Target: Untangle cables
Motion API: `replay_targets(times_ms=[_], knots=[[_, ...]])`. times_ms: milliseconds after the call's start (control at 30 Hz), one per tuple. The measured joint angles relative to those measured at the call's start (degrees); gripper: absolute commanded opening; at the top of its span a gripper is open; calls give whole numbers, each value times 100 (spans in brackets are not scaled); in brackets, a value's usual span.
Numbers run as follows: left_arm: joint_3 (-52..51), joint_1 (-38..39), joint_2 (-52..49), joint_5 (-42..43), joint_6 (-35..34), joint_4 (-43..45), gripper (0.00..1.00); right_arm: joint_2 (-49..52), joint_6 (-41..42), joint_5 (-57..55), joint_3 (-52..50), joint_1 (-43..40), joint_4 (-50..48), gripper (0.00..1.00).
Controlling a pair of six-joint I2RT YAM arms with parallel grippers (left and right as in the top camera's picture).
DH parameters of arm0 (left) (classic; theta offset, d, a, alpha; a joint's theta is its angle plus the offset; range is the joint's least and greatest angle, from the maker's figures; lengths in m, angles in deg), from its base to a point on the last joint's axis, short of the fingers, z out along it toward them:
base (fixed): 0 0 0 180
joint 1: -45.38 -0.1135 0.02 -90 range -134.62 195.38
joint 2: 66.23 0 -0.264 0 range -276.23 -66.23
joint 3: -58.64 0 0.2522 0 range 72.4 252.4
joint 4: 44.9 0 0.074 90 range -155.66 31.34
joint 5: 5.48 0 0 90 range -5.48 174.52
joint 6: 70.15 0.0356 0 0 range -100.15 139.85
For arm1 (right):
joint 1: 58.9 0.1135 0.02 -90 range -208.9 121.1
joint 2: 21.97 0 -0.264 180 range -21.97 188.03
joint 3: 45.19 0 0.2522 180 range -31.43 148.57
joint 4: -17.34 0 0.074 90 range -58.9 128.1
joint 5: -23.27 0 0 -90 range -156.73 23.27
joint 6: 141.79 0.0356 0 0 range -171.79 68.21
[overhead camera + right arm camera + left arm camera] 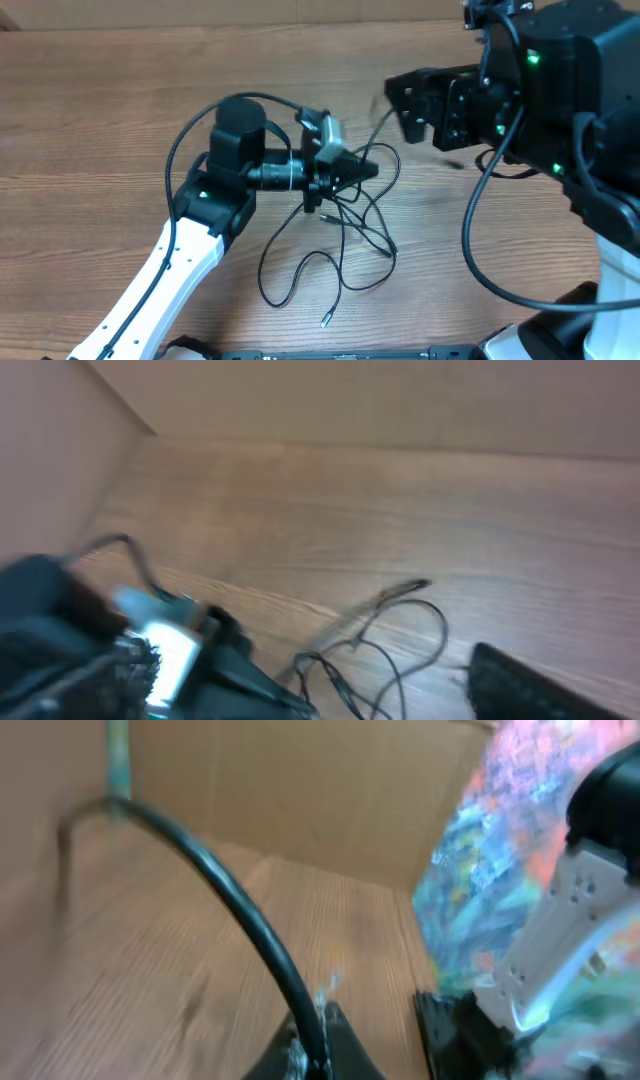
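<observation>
A wood-grain table [100, 120] runs back to a plain brown wall [400, 400].

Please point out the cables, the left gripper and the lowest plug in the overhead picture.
cables [347, 212], overhead view, on the crossing cords.
left gripper [371, 170], overhead view, at its closed fingertips.
plug [325, 320], overhead view, on its silvery tip.

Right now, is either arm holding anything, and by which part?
The left gripper has its fingers shut on one of the cables, pinching it along the cord, apparently not at a plug end. The right gripper holds nothing.
</observation>
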Motion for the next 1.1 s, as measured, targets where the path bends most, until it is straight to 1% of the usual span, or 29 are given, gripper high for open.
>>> replay_targets(times_ms=[33,100,133,167,433,567,667,700,833,967,1100], knots=[[37,-48,13,-20,-332,256,4,-2,-4,-50,-111,0,11,100],[164,-192,83,-103,-909,459,4,-2,-7,-68,-310,0,11,100],[240,-289,133,-170,-1204,474,4,-2,-7,-74,-404,0,9,100],[376,-474,236,-278,-1659,509,4,0,-7,-85,-518,0,15,100],[769,-1456,533,-599,-3722,599,4,0,-55,-96,-647,0,13,100],[772,-1875,549,-881,-5115,632,4,0,-518,251,-647,0,17,100],[772,-1954,549,-1025,-6192,1137,4,0,-1032,684,-647,0,13,100],[774,-1950,549,-1047,-6588,1425,4,0,-1226,852,-649,0,11,100],[787,-1950,551,-1064,-7814,2277,4,2,-2055,1694,-651,0,0,100],[793,-1937,551,-1034,-8677,2688,4,70,-2736,2481,-651,0,-74,100],[793,-1897,551,-922,-9027,2649,4,240,-3064,2999,-654,0,-243,100]])
